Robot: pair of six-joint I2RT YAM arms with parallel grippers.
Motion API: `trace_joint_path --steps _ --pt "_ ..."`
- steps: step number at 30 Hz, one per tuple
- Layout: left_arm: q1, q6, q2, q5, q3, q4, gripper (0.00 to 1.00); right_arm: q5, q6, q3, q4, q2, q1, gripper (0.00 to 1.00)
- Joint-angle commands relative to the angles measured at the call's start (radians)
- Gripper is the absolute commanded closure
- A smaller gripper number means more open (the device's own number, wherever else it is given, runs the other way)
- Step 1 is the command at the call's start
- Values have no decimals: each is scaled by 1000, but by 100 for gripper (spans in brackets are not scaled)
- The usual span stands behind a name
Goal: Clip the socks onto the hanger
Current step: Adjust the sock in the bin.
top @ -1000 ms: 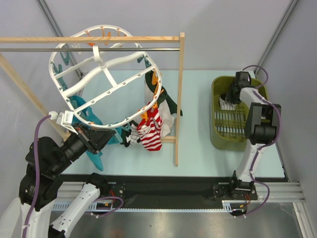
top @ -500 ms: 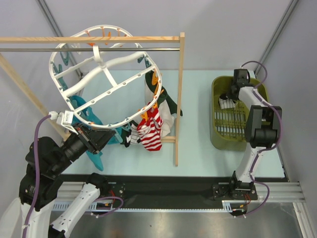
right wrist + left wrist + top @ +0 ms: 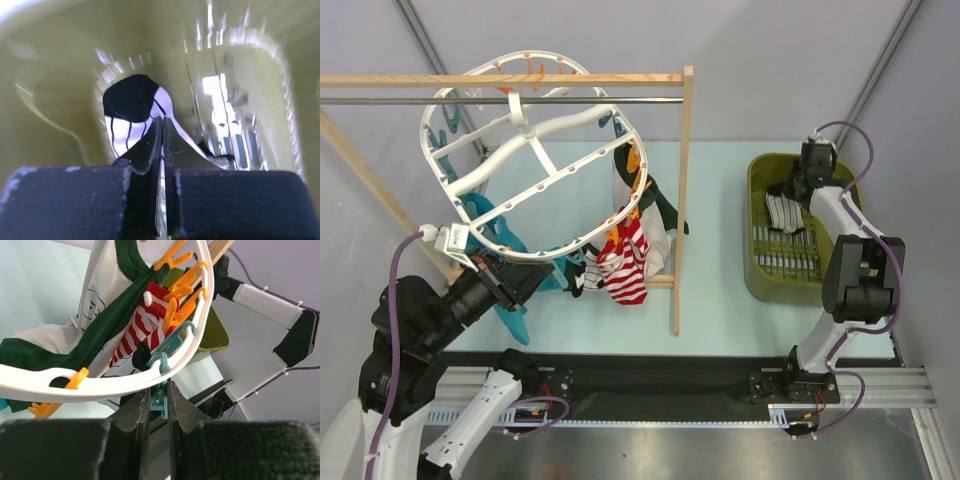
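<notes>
Picking-up is in hand: the right pincer (image 3: pixel 162 131) is pinched shut on a white, black-striped, black-toed sock (image 3: pixel 131 107) in the olive basket (image 3: pixel 756 230) on the desk (image 3: pixel 720 300), well apart from the hanger (image 3: pixel 446 181). Next, I judge, the sock must be lifted clear and carried to the teal clip (image 3: pixel 160 402) that the left pincer (image 3: pixel 159 390) nips narrowly under the hanger's rim.

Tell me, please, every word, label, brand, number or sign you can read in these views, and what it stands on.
No text can be read in any view.
Dark printed marks on the white-and-green garment: too folded and blurred to read, and possibly not letters at all.
</notes>
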State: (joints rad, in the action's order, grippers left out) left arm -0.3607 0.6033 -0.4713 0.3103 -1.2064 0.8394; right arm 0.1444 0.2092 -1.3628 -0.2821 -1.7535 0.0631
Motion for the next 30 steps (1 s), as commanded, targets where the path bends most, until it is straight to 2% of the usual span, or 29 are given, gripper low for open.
trace_joint_path --steps 1,6,9,10,12,16,17,19,20,26,28,30 --pt "-4 7 -1 30 -5 -31 100 -19 33 137 -8 58 3 100" --pt "-4 6 0 39 -1 -31 100 -26 64 249 -41 146 -11 97" --pt "-4 9 2 41 2 -36 100 -34 71 275 -74 199 -19 70" --pt "-4 9 0 44 4 -37 100 -26 79 278 -90 216 -22 56" --pt "-4 10 3 44 8 -40 100 -22 93 271 -112 258 -20 50" --pt "-4 13 5 46 18 -51 100 64 194 211 -227 281 1 46" --pt "-4 13 5 46 18 -52 100 70 229 200 -244 278 12 37" --pt "-4 13 2 47 16 -53 100 49 312 188 -273 263 41 34" --pt "-4 13 3 46 16 -53 100 38 332 188 -278 250 62 28" --pt "-4 21 2 53 22 -63 100 1 534 165 -333 103 66 26" --pt "-4 26 2 58 21 -66 100 61 613 124 -421 51 55 27" --pt "-4 24 2 56 16 -65 100 128 618 74 -437 -7 17 27"
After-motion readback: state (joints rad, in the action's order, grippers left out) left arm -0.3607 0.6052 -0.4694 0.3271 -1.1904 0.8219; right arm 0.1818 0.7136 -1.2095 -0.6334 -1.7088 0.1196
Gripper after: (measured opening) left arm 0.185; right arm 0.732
